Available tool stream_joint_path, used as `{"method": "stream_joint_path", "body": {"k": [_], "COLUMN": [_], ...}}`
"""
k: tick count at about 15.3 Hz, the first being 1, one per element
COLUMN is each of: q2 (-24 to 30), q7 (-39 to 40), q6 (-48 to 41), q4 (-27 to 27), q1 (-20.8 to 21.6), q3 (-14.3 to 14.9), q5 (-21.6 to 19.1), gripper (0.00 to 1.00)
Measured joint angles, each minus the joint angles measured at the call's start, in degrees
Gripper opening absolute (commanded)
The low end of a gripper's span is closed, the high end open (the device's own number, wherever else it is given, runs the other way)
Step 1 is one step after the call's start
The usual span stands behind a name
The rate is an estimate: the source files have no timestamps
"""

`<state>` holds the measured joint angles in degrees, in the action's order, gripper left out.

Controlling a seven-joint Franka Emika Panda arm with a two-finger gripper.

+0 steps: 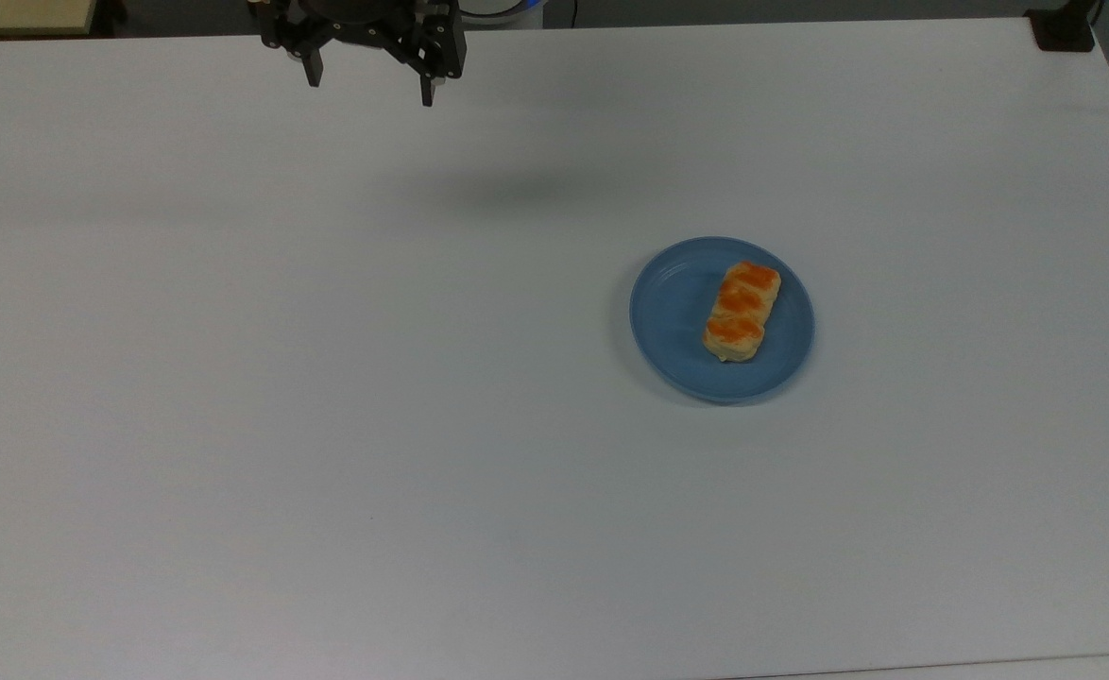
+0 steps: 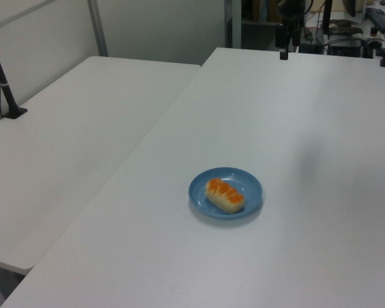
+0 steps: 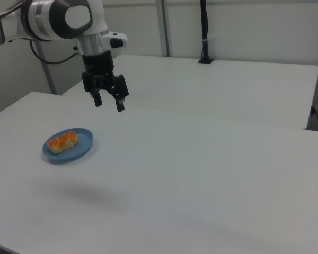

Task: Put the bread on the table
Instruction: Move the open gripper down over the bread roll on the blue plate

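A robotics lab or office-like workroom is indicated. A plain white table (image 1: 328, 378) is set edge to edge with a second white table (image 2: 64, 147), with pale partition walls (image 3: 254, 32) behind. A black clamped pole (image 2: 3, 80) is fixed to one tabletop, and cluttered equipment (image 2: 346, 29) is seen beyond.

Bread (image 1: 742, 312): oblong pale-yellow bun, three orange-glazed bumps up, lying flat on blue plate (image 1: 673, 321). Table (image 1: 328, 425): plain white, matte, under plate.
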<state>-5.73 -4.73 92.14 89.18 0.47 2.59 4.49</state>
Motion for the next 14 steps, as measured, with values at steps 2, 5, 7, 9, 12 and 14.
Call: {"method": "stream_joint_path", "body": {"k": [2, 5, 7, 9, 12, 14], "q2": [0.0, -1.1, -2.1, -2.8, -4.7, -7.2], "q7": [0.0, 0.0, -1.0, -4.0, -10.4, -16.4], "q6": [0.1, 1.7, 3.8, 6.0, 10.1, 13.5], "q4": [0.1, 0.4, 0.4, 0.4, 0.6, 0.9], "q1": [0.1, 0.9, 3.1, 6.4, 12.0, 16.0], "q3": [0.0, -0.8, -0.8, -0.3, 0.6, 0.7], "q5": [0.0, -1.2, -2.7, -4.0, -6.1, -6.4], "gripper": [1.0, 1.0, 1.0, 1.0, 1.0, 1.0]}}
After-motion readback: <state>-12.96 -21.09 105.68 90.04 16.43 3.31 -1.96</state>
